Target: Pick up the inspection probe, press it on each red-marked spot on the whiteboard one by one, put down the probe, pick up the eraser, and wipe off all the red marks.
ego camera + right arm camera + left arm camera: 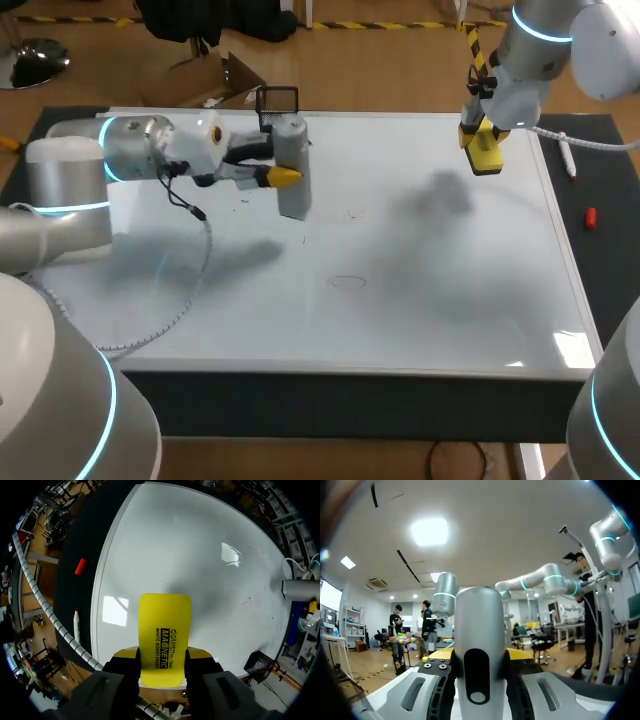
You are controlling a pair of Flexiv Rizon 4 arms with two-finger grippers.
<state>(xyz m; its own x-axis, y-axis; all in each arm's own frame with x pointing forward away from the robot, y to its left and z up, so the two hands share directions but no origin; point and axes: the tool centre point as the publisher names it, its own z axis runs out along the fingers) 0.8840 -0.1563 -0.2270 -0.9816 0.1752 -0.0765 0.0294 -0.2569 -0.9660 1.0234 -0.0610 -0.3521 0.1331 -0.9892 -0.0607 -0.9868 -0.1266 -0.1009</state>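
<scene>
My left gripper (285, 176) is shut on the grey cylindrical inspection probe (292, 175), which stands upright over the whiteboard's (430, 300) far left part. In the left wrist view the probe (479, 645) fills the space between the yellow-tipped fingers. My right gripper (483, 140) hangs above the board's far right corner, shut on the yellow eraser (486, 152). The right wrist view has the eraser (165, 635) sticking out ahead of the fingers, over the board. Faint red marks lie near the board's middle (350, 213) and a little nearer (347, 282); one red mark (246, 600) also shows in the right wrist view.
A black mesh holder (277, 98) stands at the board's far edge behind the probe. On the dark mat right of the board lie a white marker (567, 155) and a small red cap (591, 217). A white cable (190, 290) trails from my left arm across the board.
</scene>
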